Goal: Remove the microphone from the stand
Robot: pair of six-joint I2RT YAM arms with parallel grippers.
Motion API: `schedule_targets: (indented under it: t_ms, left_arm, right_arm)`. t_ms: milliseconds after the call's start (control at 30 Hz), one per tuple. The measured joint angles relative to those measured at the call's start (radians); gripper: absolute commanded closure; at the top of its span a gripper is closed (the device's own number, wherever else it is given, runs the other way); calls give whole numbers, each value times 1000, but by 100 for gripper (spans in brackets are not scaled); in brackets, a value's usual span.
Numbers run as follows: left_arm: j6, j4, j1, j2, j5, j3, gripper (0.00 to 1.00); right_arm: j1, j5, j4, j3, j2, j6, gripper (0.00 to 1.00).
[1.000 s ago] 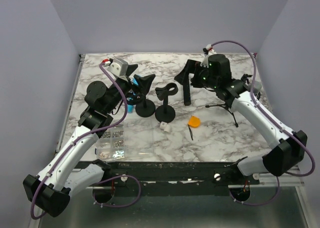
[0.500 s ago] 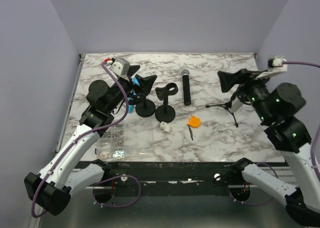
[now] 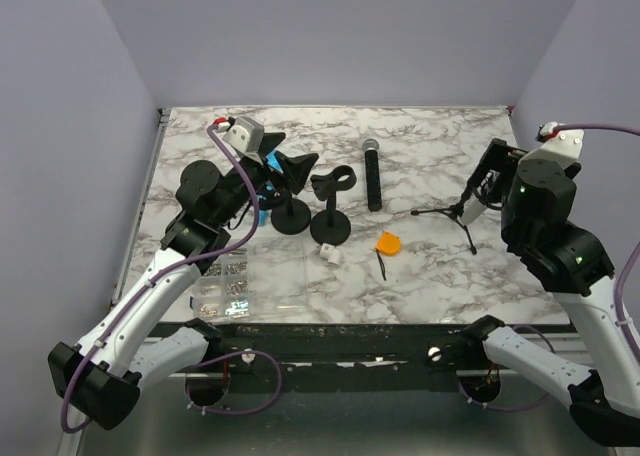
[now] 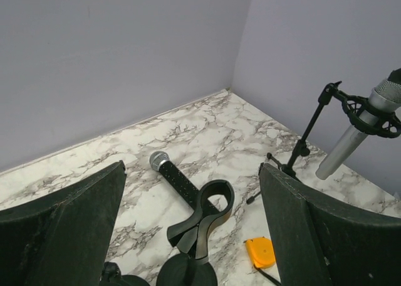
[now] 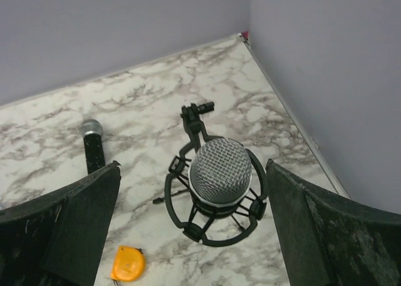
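Black handheld microphone [image 3: 372, 176] lies flat on the marble bench [image 3: 430, 281]. Its long axis runs near-to-far and its silver mesh head faces the back wall. It is out of the black clip stand [image 3: 332, 194], which sits just to its left. A silver mesh-head mic [image 5: 219, 170] hangs in a wire shock mount on a tripod to the right. Right end effector [image 5: 193, 192] is spread wide above that mic and holds nothing. Left end effector [image 4: 191, 204] is spread wide, also holding nothing.
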Motion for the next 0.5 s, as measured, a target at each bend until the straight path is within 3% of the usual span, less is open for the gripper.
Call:
schedule_targets:
  t_ms: [233,500]
  left_arm:
    - [12,-6,-28,0,-2,0,14]
    - [48,-29,-59,-2,-17,0,14]
  right_arm:
    - [0,71,-70,-79,-15,34,21]
    - [0,93,-66,-142,20,58,26]
